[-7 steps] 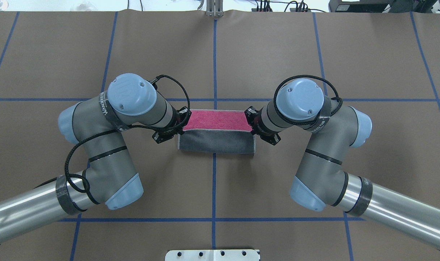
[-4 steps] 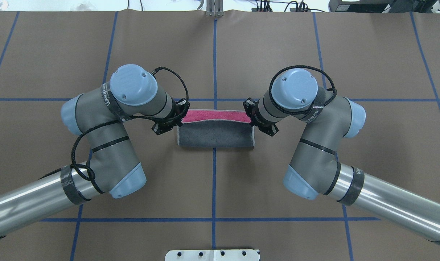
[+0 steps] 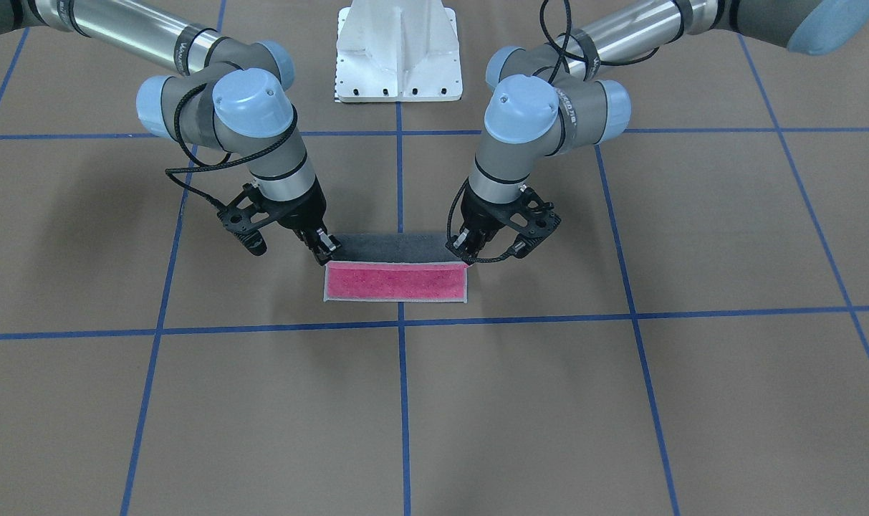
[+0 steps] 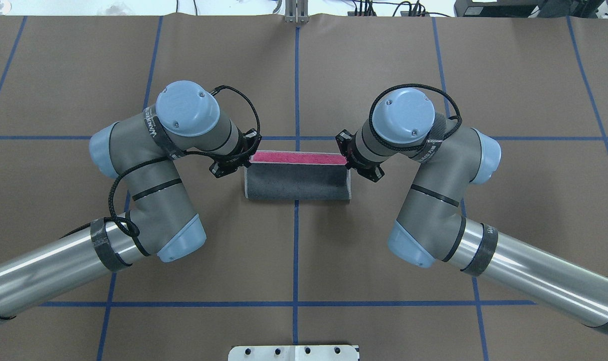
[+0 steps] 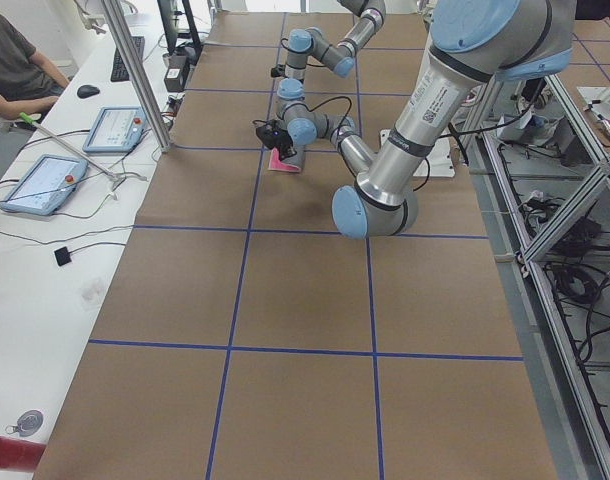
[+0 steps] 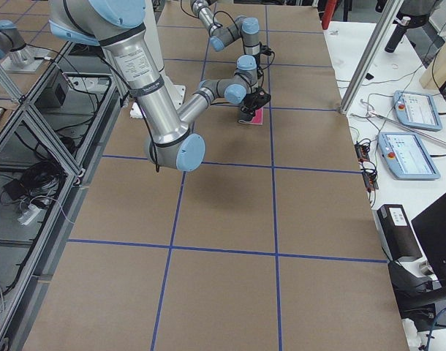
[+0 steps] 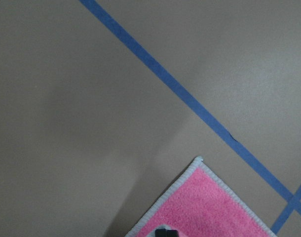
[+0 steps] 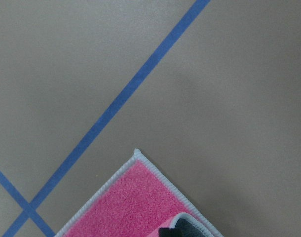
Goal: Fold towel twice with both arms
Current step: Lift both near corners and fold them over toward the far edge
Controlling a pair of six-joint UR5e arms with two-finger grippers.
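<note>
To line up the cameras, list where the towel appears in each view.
Front-facing: towel at centre.
Overhead: centre.
Exterior left: upper middle.
Exterior right: upper middle.
Left wrist: bottom right.
Right wrist: bottom centre.
Shared landmark: blue tape line just beyond the towel's far edge.

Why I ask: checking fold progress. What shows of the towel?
The towel is small terry cloth, pink one face, dark grey the other, light stitched border. It lies on the table, the grey flap folded over, a pink strip bare. The left end effector and right end effector pinch the flap's corners.
</note>
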